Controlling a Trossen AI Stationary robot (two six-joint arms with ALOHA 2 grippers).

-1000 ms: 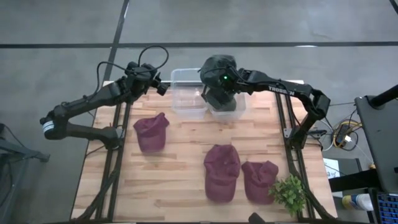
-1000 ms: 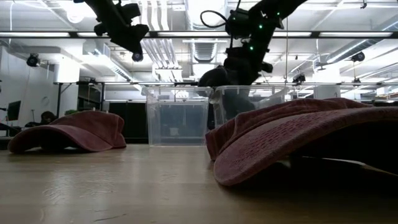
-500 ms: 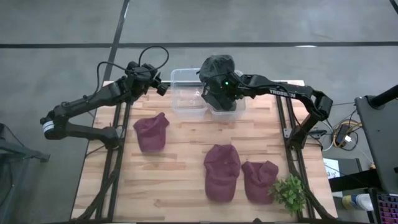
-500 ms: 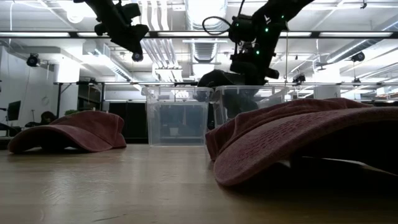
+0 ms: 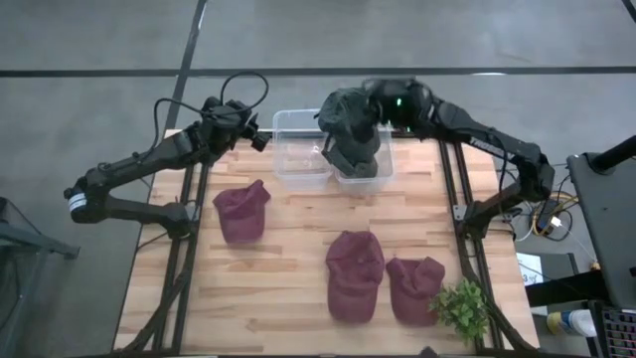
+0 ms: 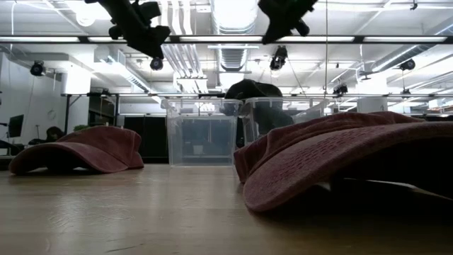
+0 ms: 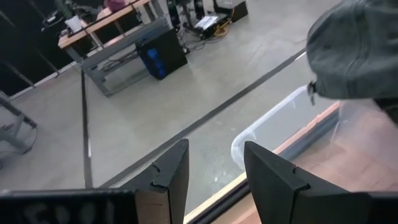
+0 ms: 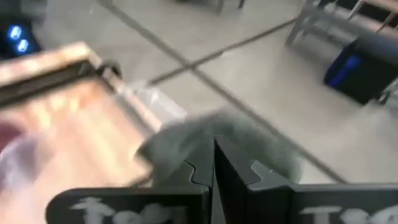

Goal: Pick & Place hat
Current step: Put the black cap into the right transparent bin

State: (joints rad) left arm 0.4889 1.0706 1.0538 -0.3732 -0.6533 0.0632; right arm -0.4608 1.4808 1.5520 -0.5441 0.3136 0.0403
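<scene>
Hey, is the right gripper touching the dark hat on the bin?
Apart. In the low view the right gripper hangs well above the dark hat on the bin, with open background between them.

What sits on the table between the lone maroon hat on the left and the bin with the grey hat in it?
In the high view, an empty clear bin stands between the maroon hat and the bin holding the grey hat; otherwise there is only bare tabletop.

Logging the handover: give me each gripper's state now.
Left gripper: open, empty, above the table's far left corner.
Right gripper: shut, empty, above the dark hat.
</scene>
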